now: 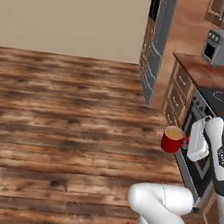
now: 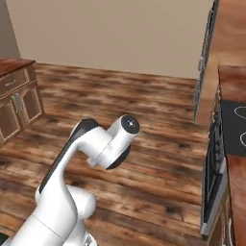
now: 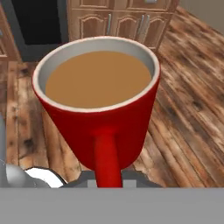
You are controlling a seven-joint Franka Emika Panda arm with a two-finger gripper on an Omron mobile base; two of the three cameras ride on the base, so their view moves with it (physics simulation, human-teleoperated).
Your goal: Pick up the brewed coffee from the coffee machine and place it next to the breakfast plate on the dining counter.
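The gripper [image 1: 185,140] is clamping the brewed coffee [image 1: 173,139] by its handle, carrying it upright above the floor [image 1: 71,128]; reaching the dining counter seemingly comes next

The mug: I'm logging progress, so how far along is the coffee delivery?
Picked up: the red mug, full of coffee, is held by its handle in the gripper above the wood floor. Carrying is in hand. Left: setting it down beside the breakfast plate.

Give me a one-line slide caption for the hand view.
Small red mug full of light-brown coffee, held upright by its handle in the shut pincer above the wood-plank floor.
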